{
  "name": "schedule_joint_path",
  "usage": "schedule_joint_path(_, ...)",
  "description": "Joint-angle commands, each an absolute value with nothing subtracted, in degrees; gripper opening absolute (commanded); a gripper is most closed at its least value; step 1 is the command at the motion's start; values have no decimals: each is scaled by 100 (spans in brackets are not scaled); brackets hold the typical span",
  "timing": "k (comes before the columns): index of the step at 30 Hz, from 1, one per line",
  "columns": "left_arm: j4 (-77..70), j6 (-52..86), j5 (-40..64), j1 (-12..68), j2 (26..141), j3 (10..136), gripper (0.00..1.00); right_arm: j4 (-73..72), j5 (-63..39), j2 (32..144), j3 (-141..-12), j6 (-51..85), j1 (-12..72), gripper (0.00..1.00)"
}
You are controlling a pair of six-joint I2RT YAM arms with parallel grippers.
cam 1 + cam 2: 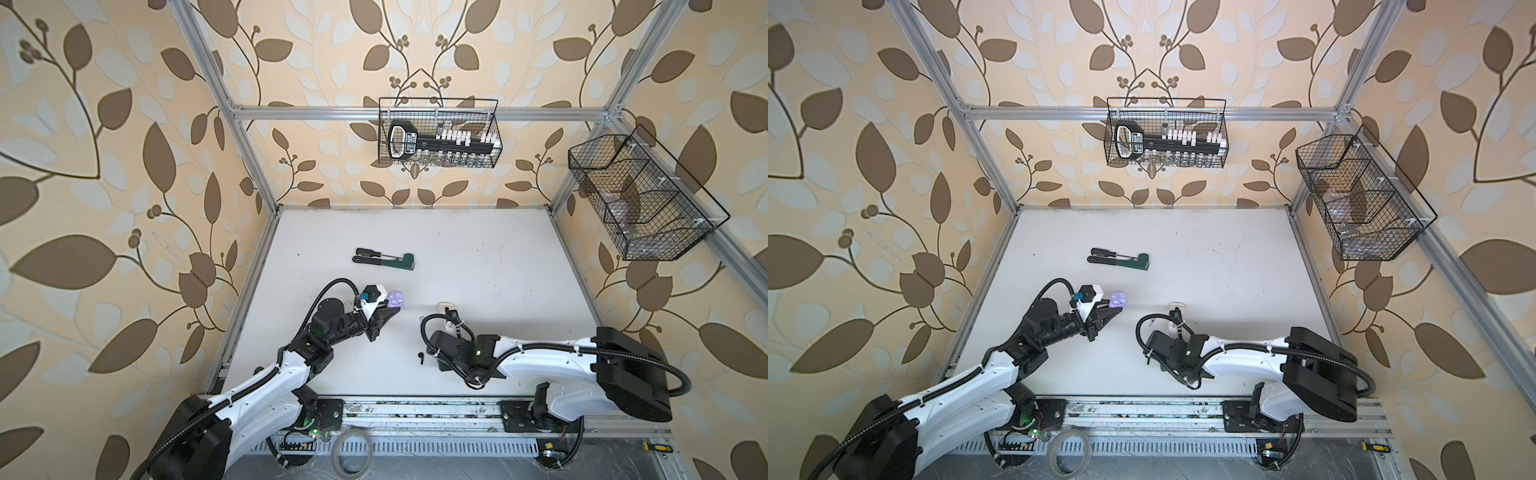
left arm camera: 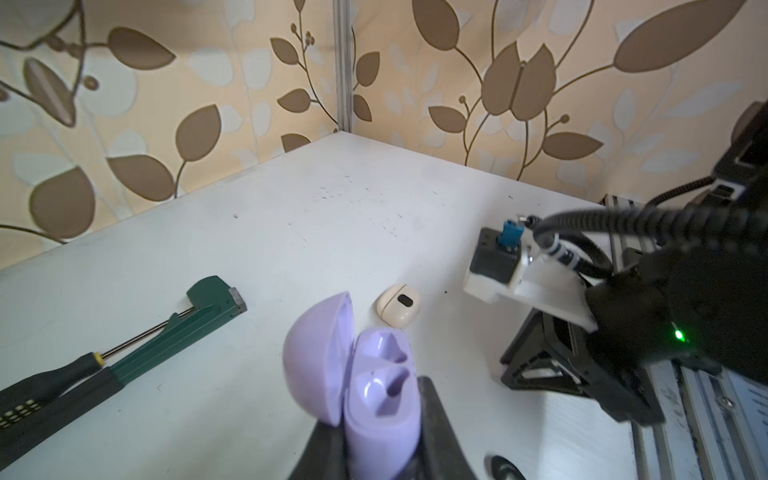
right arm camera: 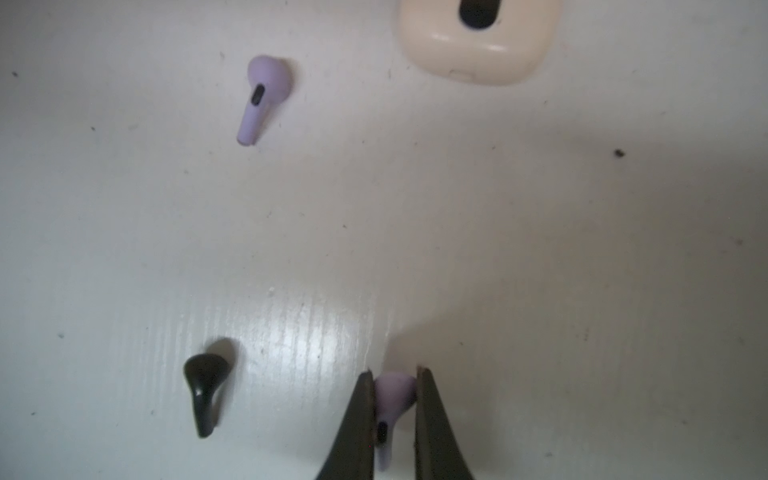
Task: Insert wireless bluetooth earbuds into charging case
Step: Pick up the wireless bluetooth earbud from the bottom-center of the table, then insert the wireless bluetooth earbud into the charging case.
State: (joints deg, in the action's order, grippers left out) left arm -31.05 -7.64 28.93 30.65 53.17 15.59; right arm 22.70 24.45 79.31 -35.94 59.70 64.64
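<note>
The left fingers (image 2: 436, 424) were clamped on the open lilac charging case (image 2: 376, 365) over the white bench (image 1: 478, 257), its lid swung aside. A closed cream case (image 3: 478, 45) lay on the bench. The right fingers (image 3: 357, 424) pinched a lilac earbud (image 3: 392, 399) down at the bench. A second lilac earbud (image 3: 264, 97) lay loose near the cream case. A black earbud (image 3: 203, 386) lay near the right fingers, not touching them.
</note>
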Motion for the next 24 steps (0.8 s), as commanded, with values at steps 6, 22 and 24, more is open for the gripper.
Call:
schedule_joint_path(6, -4412, -1349, 3727, 3104, 6130, 1494, 0, 1673, 3594, 7024, -3239, 6631, 6276, 6)
schedule_joint_path(22, -5563, -726, 2901, 4189, 8179, 2352, 0, 1426, 4559, 6487, -3420, 6611, 6170, 8)
schedule_joint_path(24, -5674, -671, 2924, 4235, 8200, 2400, 0, 1351, 4570, 6419, -3399, 6574, 6170, 8)
